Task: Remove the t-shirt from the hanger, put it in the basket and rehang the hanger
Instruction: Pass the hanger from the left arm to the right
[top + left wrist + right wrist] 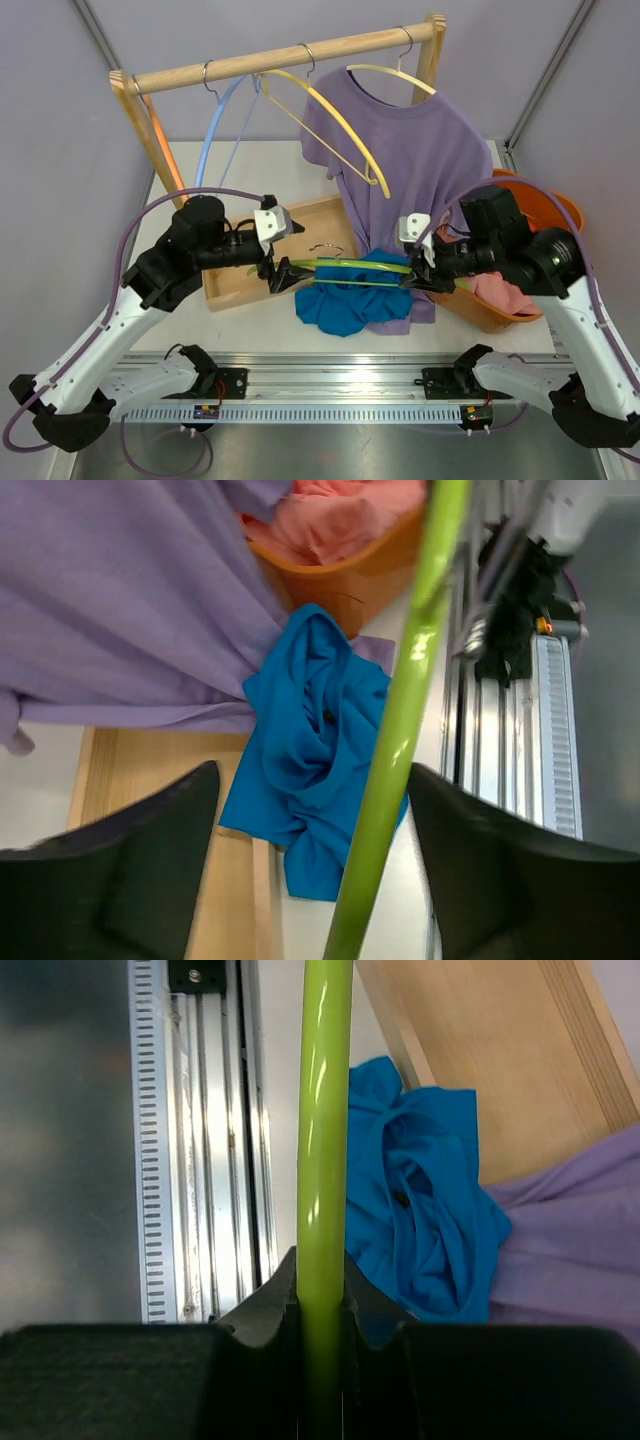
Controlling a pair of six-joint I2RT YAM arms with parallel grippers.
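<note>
A green hanger [350,266] is held level above the table between my two grippers. My right gripper [412,280] is shut on its right end; the right wrist view shows the bar [325,1110] clamped in that gripper [322,1290]. My left gripper [283,275] is open around the left end; in the left wrist view the bar [400,730] passes between the spread jaws of that gripper [312,780], close to the right finger. A blue t-shirt [345,300] lies crumpled on the table under the hanger, also showing in both wrist views [310,750] [420,1210].
A purple t-shirt [410,170] hangs on a yellow hanger [330,110] from the wooden rack [290,55], reaching down to the blue one. A wooden tray [240,280] lies at the left. An orange basket [560,210] with pink cloth [505,295] stands at the right.
</note>
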